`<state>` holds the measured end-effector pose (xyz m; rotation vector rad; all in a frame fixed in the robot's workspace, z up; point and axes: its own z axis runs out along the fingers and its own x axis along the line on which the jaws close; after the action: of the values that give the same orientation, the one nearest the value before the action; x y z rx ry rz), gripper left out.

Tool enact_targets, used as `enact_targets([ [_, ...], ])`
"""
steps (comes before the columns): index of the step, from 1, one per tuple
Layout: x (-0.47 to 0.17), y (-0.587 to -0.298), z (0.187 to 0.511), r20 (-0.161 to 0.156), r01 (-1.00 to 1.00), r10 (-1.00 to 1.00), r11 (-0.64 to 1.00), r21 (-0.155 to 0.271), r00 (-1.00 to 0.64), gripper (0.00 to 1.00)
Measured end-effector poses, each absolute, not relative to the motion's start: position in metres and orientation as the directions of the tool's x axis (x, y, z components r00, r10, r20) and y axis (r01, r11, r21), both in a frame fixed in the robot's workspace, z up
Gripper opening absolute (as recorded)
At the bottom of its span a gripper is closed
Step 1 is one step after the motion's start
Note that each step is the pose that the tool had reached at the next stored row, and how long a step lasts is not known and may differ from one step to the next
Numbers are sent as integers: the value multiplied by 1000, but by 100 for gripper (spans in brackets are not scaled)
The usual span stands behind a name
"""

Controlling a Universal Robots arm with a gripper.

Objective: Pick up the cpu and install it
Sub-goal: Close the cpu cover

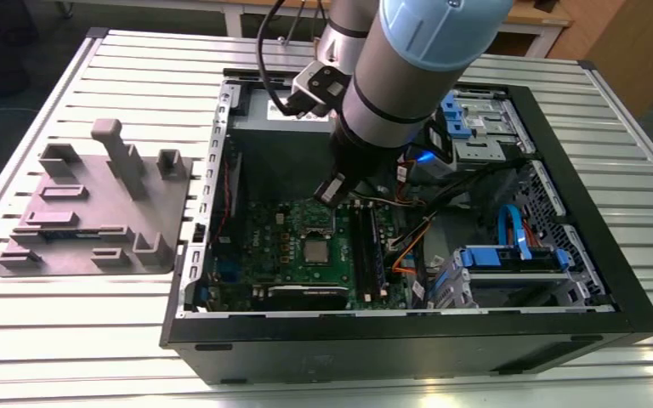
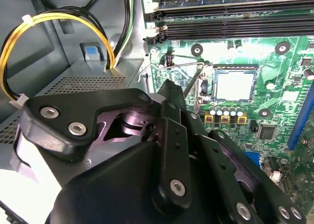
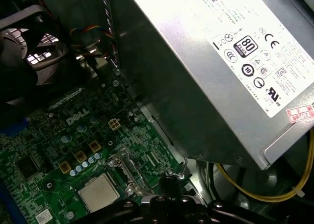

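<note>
The cpu (image 1: 317,250) is a small silver-grey square lying flat in the socket of the green motherboard (image 1: 269,246) inside the open computer case. It is also in the second wrist view (image 2: 234,84) and the first wrist view (image 3: 99,191). My gripper (image 1: 332,189) hangs above the board, just off the socket's edge and apart from the cpu. Its dark linkage converges to one narrow tip (image 2: 169,89), shut with nothing in it. That tip (image 3: 167,181) hovers near the socket's thin metal lever (image 2: 192,81).
A grey holder tray (image 1: 88,212) with upright posts sits on the slatted table at the exterior view's left. The silver power supply (image 3: 206,62) stands close beside the gripper. Memory slots (image 2: 230,18), yellow cables (image 2: 49,23), a fan (image 3: 24,42) and blue drive brackets (image 1: 508,255) crowd the case.
</note>
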<state>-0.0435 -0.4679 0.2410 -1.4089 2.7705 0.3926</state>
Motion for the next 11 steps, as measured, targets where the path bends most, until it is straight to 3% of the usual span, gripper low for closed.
enact_targets([
  [11,-44,-473,241,-120,-796,-794,564,218,-595,11],
])
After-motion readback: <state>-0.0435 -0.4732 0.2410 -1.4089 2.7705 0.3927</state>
